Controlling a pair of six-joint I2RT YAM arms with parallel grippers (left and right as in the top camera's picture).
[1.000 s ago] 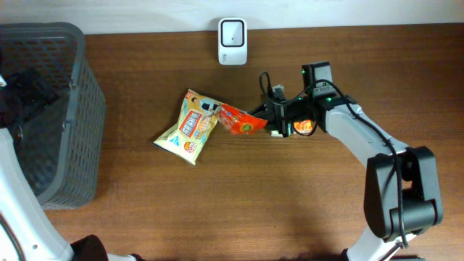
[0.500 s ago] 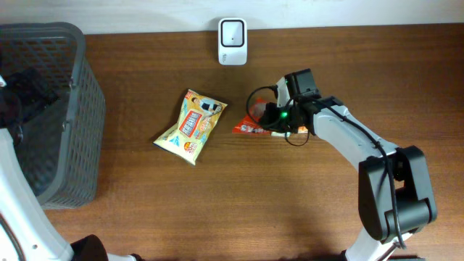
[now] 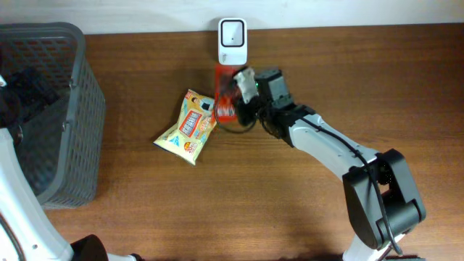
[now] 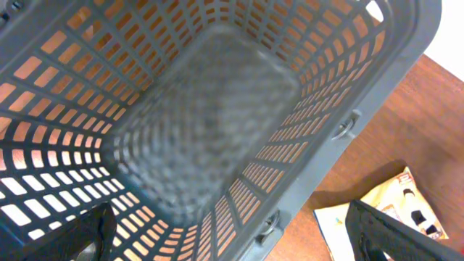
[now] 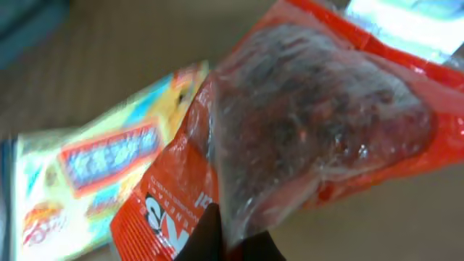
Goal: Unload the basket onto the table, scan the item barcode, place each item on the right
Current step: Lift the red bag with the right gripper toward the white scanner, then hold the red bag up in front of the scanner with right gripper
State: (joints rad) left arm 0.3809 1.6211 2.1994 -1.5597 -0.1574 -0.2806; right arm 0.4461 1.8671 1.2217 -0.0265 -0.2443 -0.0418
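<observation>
The right fingers pinch the red packet upright just before the scanner, probably to show its barcode. The left fingers hang wide over the basket.

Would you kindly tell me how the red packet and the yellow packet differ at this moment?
The red packet is gripped in the right pincer and held just below the white scanner; the yellow packet lies flat on the table. The red packet has a clear window showing dark contents; the yellow packet is covered with printed pictures. Both are snack bags.
</observation>
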